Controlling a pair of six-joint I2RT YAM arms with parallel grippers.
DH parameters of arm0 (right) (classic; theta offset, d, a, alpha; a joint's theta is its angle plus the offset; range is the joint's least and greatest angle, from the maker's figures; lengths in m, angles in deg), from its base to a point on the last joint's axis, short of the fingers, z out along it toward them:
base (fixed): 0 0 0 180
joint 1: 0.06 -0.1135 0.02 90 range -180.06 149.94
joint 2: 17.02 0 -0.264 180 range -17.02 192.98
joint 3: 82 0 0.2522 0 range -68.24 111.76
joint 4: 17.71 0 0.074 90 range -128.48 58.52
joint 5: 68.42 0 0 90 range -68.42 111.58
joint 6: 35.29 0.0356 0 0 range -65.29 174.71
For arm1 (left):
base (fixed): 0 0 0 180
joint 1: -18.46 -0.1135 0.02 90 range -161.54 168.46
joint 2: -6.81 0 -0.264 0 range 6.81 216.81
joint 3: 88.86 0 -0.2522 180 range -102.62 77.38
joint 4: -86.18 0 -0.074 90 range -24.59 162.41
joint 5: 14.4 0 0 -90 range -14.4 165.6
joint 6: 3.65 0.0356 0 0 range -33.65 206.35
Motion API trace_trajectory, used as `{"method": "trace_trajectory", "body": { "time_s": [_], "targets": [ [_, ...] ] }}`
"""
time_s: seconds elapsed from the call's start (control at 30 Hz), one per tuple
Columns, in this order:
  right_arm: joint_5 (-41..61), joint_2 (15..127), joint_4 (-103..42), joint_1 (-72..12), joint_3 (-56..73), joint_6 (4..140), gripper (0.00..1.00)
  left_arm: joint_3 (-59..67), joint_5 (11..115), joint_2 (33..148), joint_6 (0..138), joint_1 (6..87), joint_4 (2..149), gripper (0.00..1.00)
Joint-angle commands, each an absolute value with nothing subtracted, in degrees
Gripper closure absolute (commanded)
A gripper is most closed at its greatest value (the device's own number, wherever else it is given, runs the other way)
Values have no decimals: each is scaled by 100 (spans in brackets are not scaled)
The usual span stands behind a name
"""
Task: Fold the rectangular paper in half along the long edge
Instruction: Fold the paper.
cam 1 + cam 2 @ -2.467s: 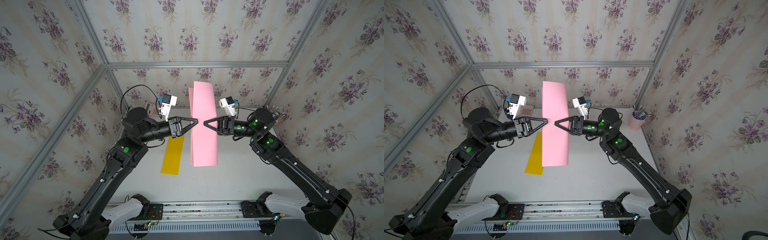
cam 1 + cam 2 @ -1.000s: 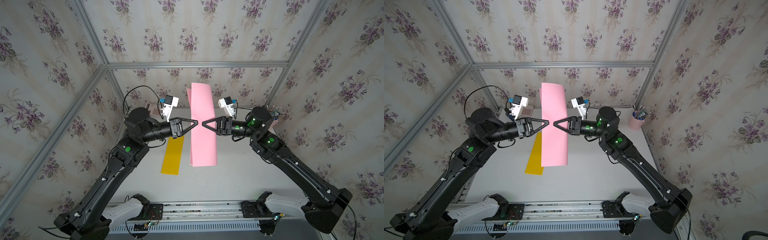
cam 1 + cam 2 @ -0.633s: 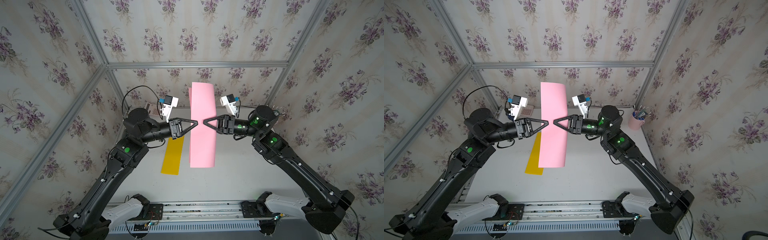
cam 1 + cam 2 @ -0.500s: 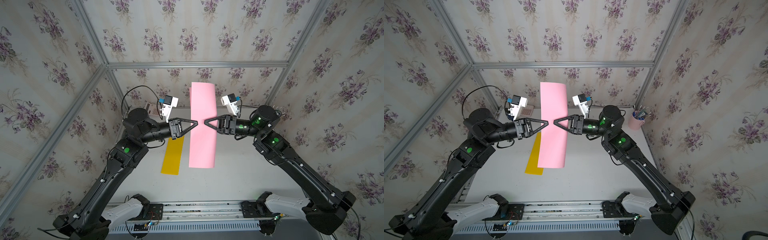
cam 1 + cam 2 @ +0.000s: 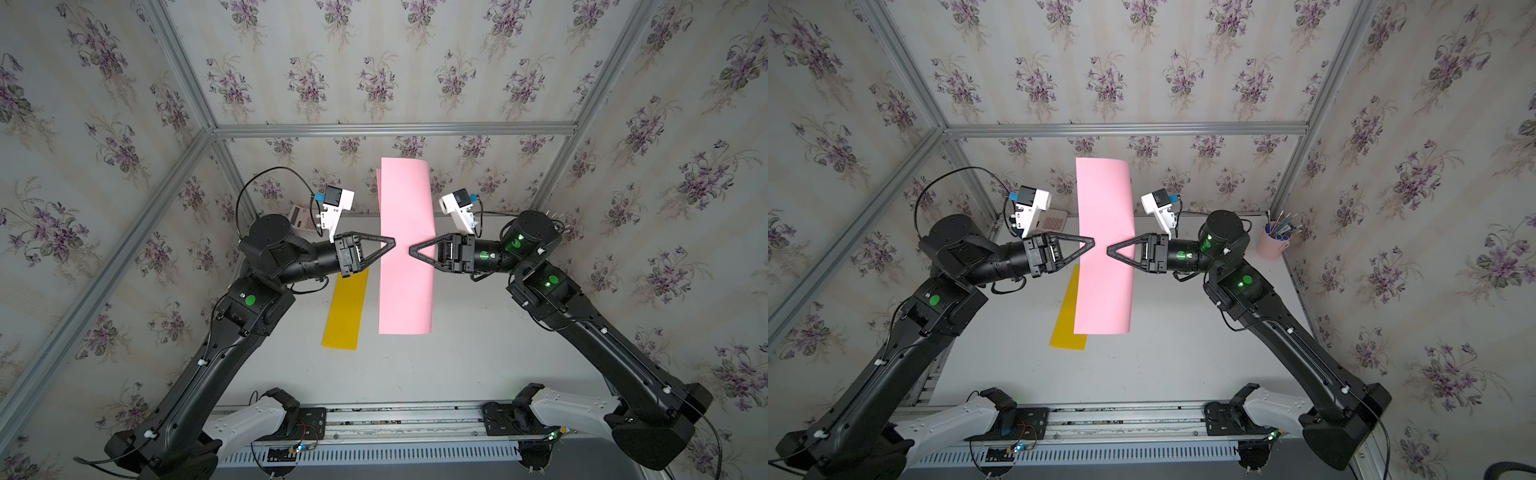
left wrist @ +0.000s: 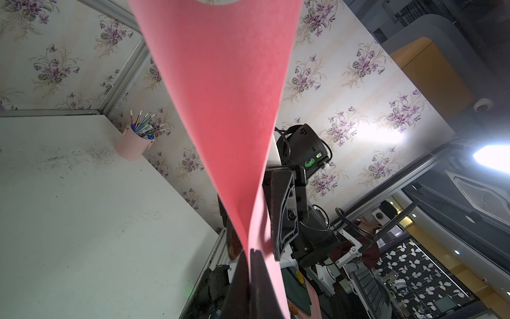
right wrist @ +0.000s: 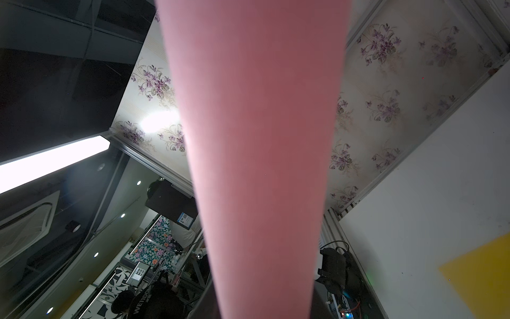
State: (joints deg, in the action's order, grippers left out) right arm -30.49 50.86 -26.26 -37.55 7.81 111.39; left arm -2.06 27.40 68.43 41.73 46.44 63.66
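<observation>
Above the white table [image 5: 478, 353], the pink paper [image 5: 405, 291] is hanging mid-air, a second layer peeking out at its far end. Just left of it, a yellow sheet [image 5: 345, 311] is lying flat on the table. The left gripper [image 5: 393, 244] is pinching the paper's left long edge, jaws fully closed. The right gripper [image 5: 411, 250] is straddling the opposite edge; can't tell whether it's clamping or loose. A pink pen cup [image 5: 1271, 245] is standing in the far right corner.
</observation>
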Motion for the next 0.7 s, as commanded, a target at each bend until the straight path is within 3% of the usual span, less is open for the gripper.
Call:
{"method": "trace_trajectory", "body": {
  "time_s": [0.0, 0.33, 0.67],
  "targets": [
    [-3137, 5062, -2359, -3759, 816, 11113, 68, -260, 2633, 6850, 4127, 4641, 6608, 100],
    [-3071, 5088, -1832, -3759, 612, 11362, 66, -217, 2559, 6872, 4038, 4702, 6696, 100],
    [-3089, 5092, -1719, -3763, 645, 11395, 76, -218, 2559, 6860, 4099, 4711, 6625, 100]
  ]
}}
